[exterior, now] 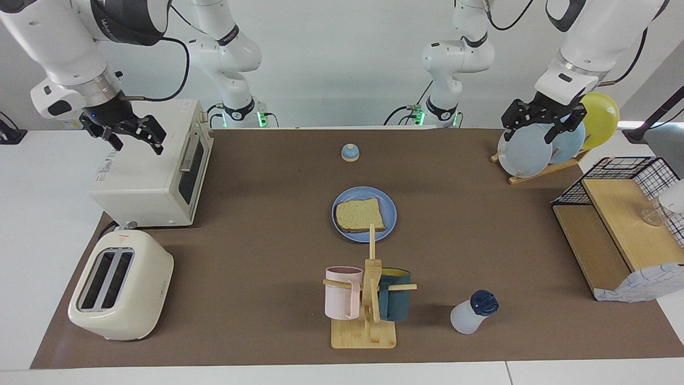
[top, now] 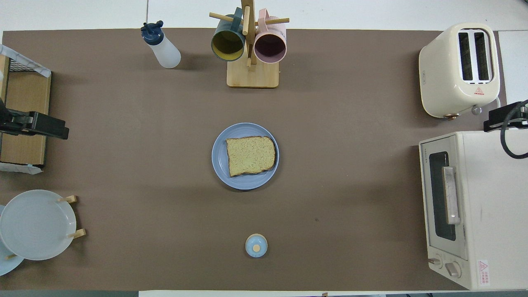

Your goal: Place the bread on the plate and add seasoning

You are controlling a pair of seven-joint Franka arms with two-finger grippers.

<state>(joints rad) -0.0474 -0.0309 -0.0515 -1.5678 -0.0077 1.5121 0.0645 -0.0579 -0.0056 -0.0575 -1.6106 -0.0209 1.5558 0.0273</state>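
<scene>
I see the bread (exterior: 359,214) lying flat on the blue plate (exterior: 389,205) at the middle of the table, well apart from both sets of fingers. My left gripper (exterior: 540,124) hangs in the air near the wooden box with the wire basket at the left arm's end of the table, its fingers (exterior: 553,130) spread and holding nothing. My right gripper (exterior: 134,138) hangs over the toaster oven (exterior: 155,171) at the right arm's end, its fingers (exterior: 155,140) also spread and empty. The seasoning bottle (exterior: 473,313) stands on the table farther from the robots than the plate, beside the mug tree (exterior: 368,299) on the left arm's side, well away from the left fingers. A small blue bell (exterior: 350,153) sits nearer the robots than the plate. A cream toaster (exterior: 123,286) sits farther from the robots than the toaster oven, well below the right fingers.
</scene>
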